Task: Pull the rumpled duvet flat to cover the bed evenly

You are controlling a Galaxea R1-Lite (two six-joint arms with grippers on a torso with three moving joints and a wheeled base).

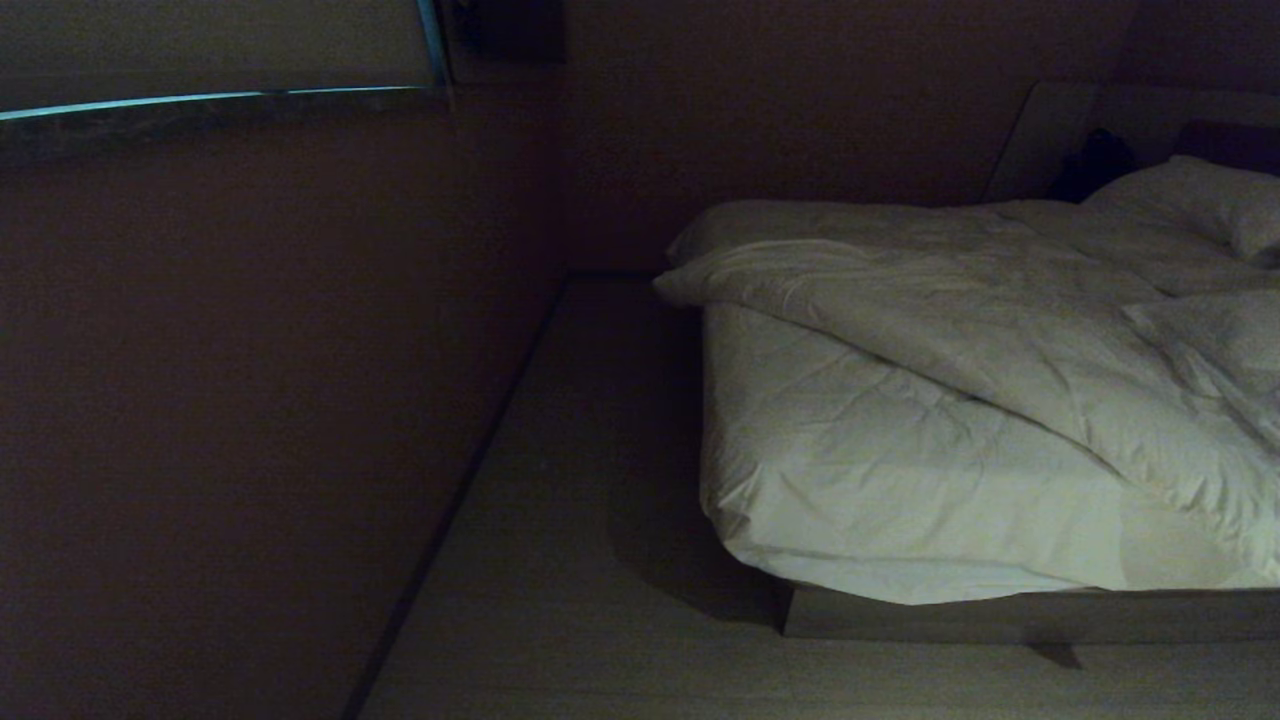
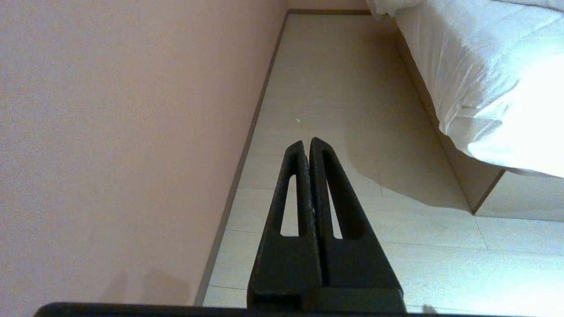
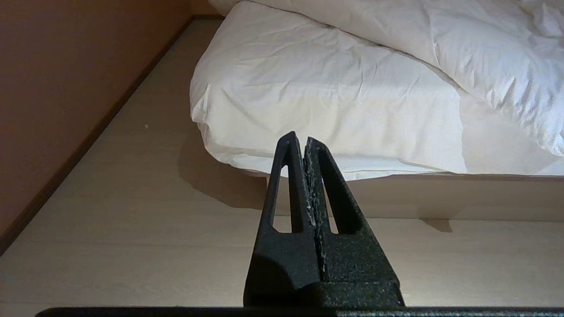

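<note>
No writing, label, brand or number can be read anywhere in these views. The surfaces shown carry no legible marks.

duvet [image 1: 960, 330]: white, puffy, heavily creased; lies bunched in a diagonal fold across the bed, its edge running from the far left corner toward the near right.
bed [image 1: 860, 470]: low and wide, its white mattress sheet bare at the near left corner, on a pale platform base; a white pillow lies at the far right.
</note>
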